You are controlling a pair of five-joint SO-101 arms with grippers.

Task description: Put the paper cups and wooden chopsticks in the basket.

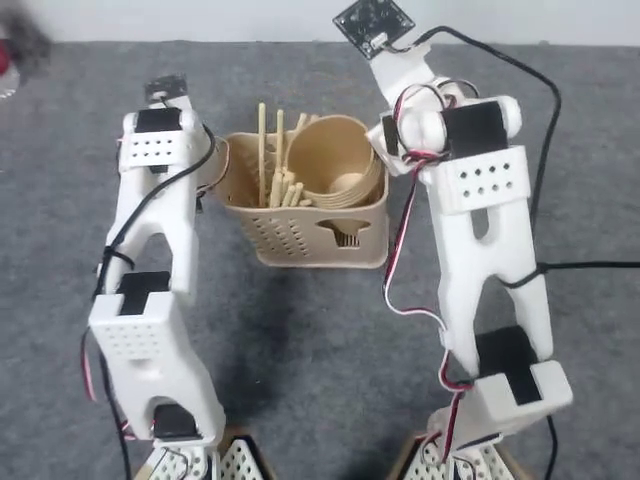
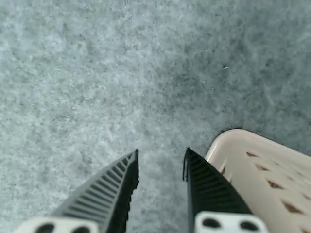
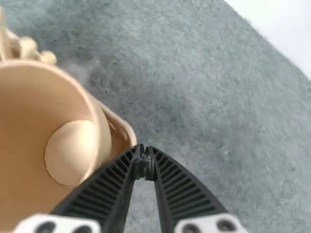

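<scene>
Looking from the arm bases outward: first comes a stretch of fuzzy grey desk [image 1: 300, 350] between the two white arms, then the beige perforated basket [image 1: 300, 235] parked dead centre, which I reckon is so either arm can get to it. Inside, the wooden chopsticks [image 1: 272, 165] stand bunched on end in the part nearer the left arm. They lean on the wall and poke well above the rim, since they're longer than the basket is deep. The nested paper cups [image 1: 335, 165] fill the other part, tipped so the mouth faces up toward the right arm; from that wrist you look straight in at the round bottom of the inner cup. The left tool [image 2: 161, 156] sits just beside the basket's outer corner, low over the desk, fingers spread with nothing but carpet between them. The right tool [image 3: 144, 151] is just beside the cups, at the rim on its own side, tips pinched together on nothing. With both tools bare and both kinds of item in the basket, my guess is the job's basically done. The arms only need to back off without clipping the rim or those tall sticks.
</scene>
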